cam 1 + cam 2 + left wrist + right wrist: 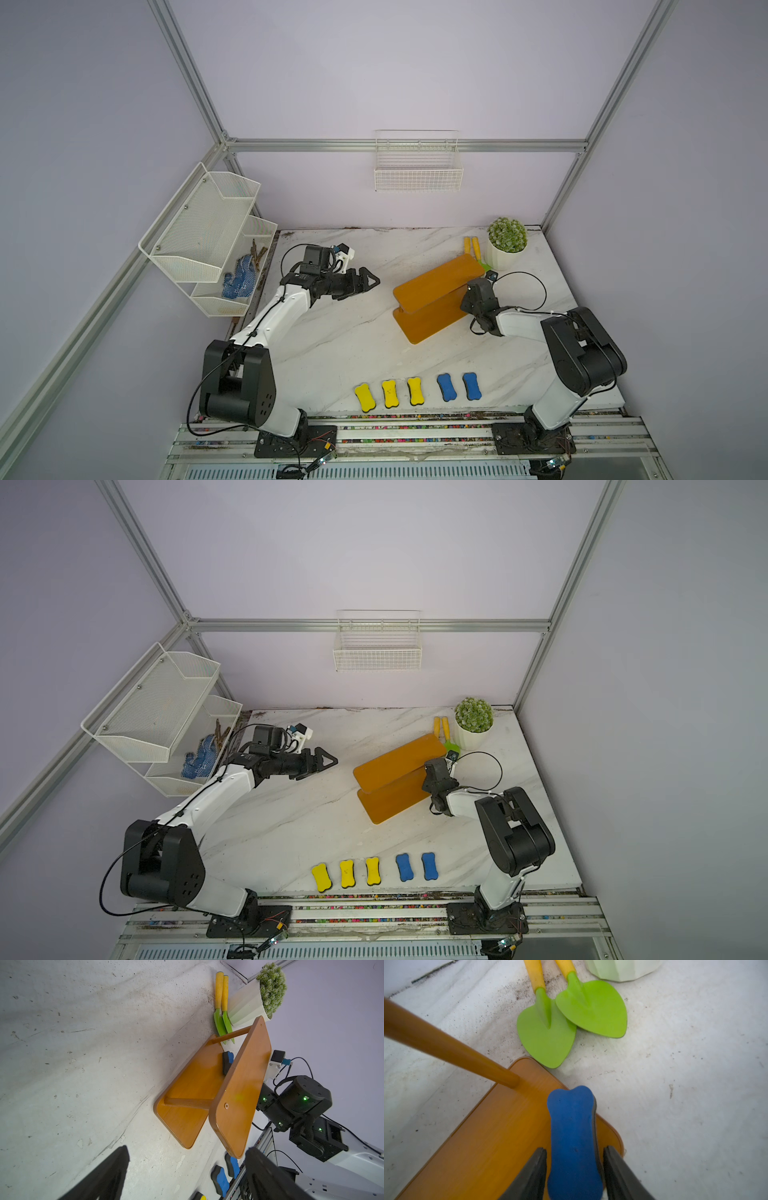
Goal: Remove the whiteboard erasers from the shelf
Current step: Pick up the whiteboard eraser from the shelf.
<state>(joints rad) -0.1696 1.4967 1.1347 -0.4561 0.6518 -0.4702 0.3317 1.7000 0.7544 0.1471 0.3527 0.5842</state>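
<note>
White marbled worktop [332, 345], lilac walls behind; near edge: row of five whiteboard erasers lying flat, set apart; three yellow erasers [390, 393] left, two blue erasers [446, 387] right; mid-left: left gripper [376, 282] above worktop, jaws spread, nothing between; mid-right: shelf [432, 282], upper tier bare; sixth blue eraser [573, 1142] at far-right end of lower tier; right gripper [575, 1148] straddles it, fingers close at both sides, clamped or not, cannot tell; far right: two garden trowels, potted plant [507, 237]; wire basket [417, 174] on far wall.
</note>
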